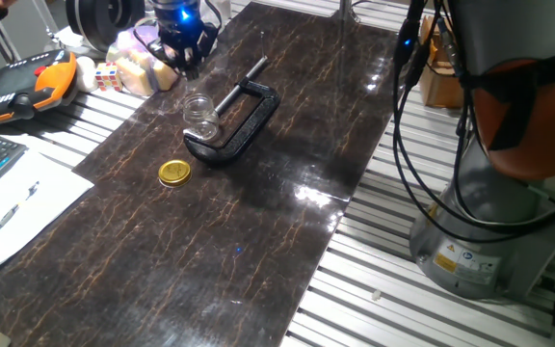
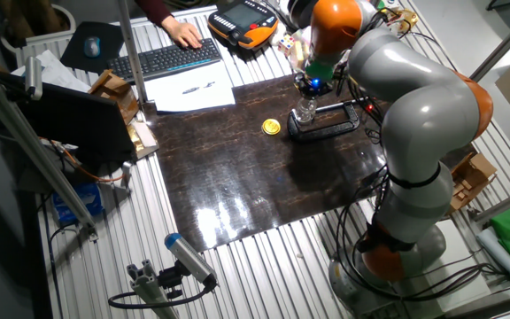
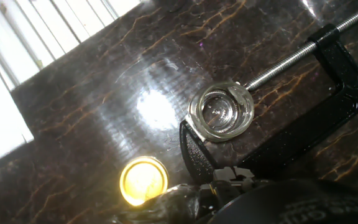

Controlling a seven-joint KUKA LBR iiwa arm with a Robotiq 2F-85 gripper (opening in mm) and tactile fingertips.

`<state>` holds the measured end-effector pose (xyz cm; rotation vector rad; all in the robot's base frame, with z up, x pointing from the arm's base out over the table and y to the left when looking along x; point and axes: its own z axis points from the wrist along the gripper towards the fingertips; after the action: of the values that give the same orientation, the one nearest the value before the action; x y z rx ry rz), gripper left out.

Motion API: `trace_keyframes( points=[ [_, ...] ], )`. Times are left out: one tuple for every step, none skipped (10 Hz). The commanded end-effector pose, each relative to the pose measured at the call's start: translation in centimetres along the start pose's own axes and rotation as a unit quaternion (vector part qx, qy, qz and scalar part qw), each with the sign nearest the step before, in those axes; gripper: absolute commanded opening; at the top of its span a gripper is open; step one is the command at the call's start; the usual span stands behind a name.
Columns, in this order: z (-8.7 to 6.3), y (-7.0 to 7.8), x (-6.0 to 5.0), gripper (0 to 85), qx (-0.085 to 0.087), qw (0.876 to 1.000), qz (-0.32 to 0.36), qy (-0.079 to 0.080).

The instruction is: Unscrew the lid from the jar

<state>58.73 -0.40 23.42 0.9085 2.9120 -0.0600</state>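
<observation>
- The jar (image 1: pixel 199 113) stands upright and open-mouthed on the dark worktop (image 1: pixel 258 241), held in the black clamp (image 1: pixel 244 120).
- The lid (image 1: pixel 173 173) lies flat on the worktop, off the jar and a little apart from the clamp.
- The gripper (image 1: pixel 183 60) hangs above the jar with blue light glowing on its body; it holds nothing, and its fingers are closed together.
- Only the hand view looks straight down the jar (image 3: pixel 221 112), showing its threaded rim and bare inside, with the clamp's screw (image 3: pixel 303 53) meeting its side and the lid (image 3: pixel 143 180) lower left.
- Only the other fixed view takes in the whole arm (image 2: pixel 414 115) bent over the jar (image 2: pixel 305 110), plus a person's hand (image 2: pixel 184 34) on a keyboard (image 2: pixel 166 60).
- Beyond the worktop's edge lie a sheet of paper (image 1: pixel 13 207), an orange-and-black pendant (image 1: pixel 22 85) and some small clutter (image 1: pixel 133 66).
- Cables (image 1: pixel 422 145) hang beside the arm's base.
</observation>
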Motion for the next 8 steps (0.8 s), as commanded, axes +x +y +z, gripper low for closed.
trace_keyframes(
  points=[
    [-0.07,0.16,0.12,0.7,0.008,1.000,-0.008,-0.004],
    [-0.12,0.21,0.13,0.7,0.009,1.000,0.011,-0.004],
    [-0.14,0.16,0.12,0.7,0.006,1.000,0.024,0.007],
    [-0.21,0.18,0.18,0.7,-0.004,0.999,0.045,0.025],
    [-0.39,0.23,0.42,0.7,-0.003,0.997,0.064,0.035],
    [-0.50,0.26,0.64,0.7,0.010,0.997,0.066,0.034],
    [-0.56,0.28,0.74,0.7,0.013,0.997,0.071,0.034],
    [-0.63,0.21,0.91,0.7,0.013,0.996,0.076,0.035]
  ],
)
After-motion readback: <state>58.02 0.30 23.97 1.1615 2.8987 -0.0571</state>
